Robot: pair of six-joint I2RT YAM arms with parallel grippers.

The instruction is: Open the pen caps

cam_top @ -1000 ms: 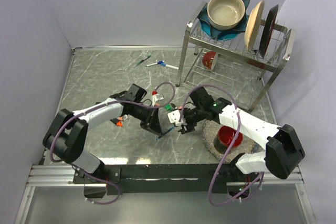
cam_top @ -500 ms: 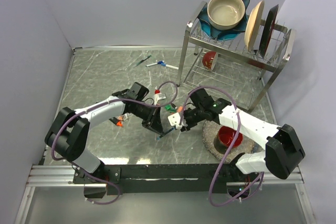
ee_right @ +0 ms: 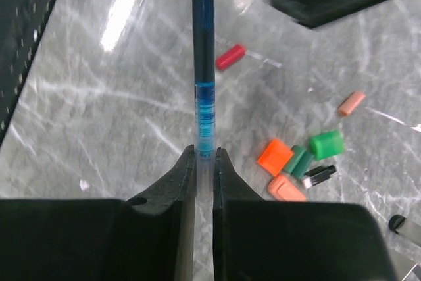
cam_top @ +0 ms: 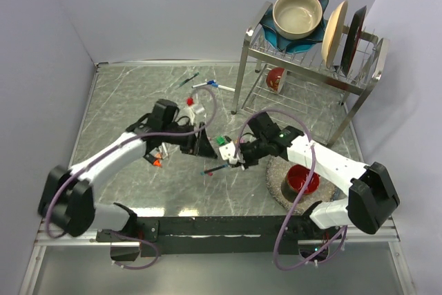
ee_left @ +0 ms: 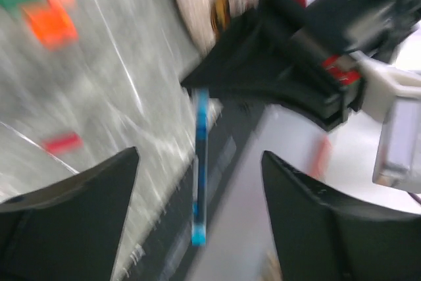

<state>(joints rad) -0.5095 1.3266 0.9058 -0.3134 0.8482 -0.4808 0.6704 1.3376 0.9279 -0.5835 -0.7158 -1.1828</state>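
My right gripper (ee_right: 205,151) (cam_top: 233,162) is shut on a pen (ee_right: 203,64) (cam_top: 215,169) with a blue band and a light blue far end, held well above the table. My left gripper (ee_left: 199,156) (cam_top: 204,144) is open and holds nothing. It faces the pen (ee_left: 199,162), which shows past its blurred fingers. Loose pen caps lie on the marble table: a red cap (ee_right: 230,57), a pink cap (ee_right: 352,103), an orange cap (ee_right: 275,156), a green cap (ee_right: 327,144) and a salmon cap (ee_right: 286,189). From above, orange caps (cam_top: 157,163) show under the left arm.
A metal dish rack (cam_top: 311,56) with a bowl and plates stands at the back right. Under the right arm, a mug, red inside (cam_top: 302,179), sits on a round mat. Two more pens (cam_top: 213,86) lie near the far edge.
The left gripper opened and drew back up and toward the far edge, away from the pen. The right gripper closed on the pen, which now hangs from it alone.
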